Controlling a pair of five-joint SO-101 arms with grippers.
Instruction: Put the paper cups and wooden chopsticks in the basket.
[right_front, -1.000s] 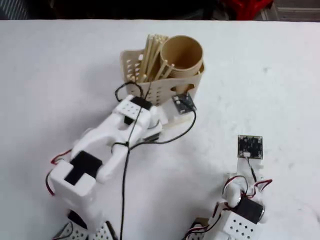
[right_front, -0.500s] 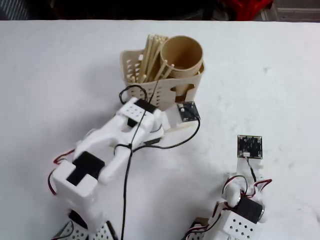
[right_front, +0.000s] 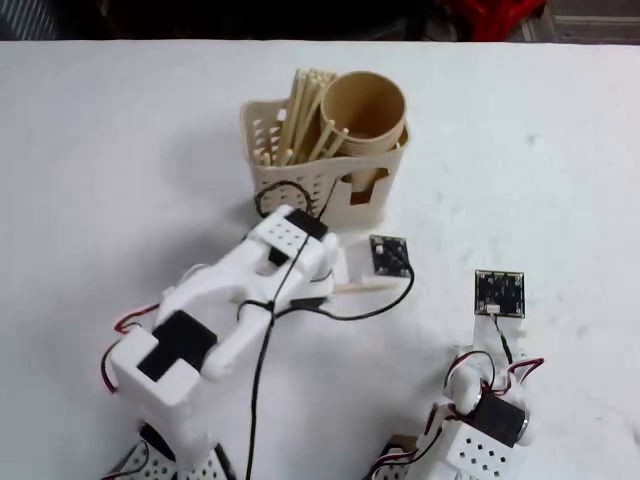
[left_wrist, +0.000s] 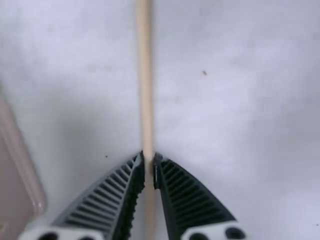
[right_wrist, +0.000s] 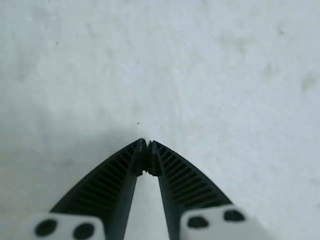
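Left tool (left_wrist: 148, 161) backed from basket (right_front: 325, 190), pinching chopstick (left_wrist: 145, 75) between tips; right tool (right_wrist: 146, 149) pressed together.

Left arm (right_front: 240, 290) stretched forward, jaws pinching a chopstick (left_wrist: 145, 75); right arm's (right_front: 485, 425) jaws closed.

Overhead; wrists near table (right_front: 120, 150) (seemingly downward).

White table (right_front: 540, 140) spreads wide here, its surface faintly mottled, with a few tiny dark specks. Past its far edge runs a dark strip of room (right_front: 250, 18), and a red object (right_front: 497, 14) sits back there.
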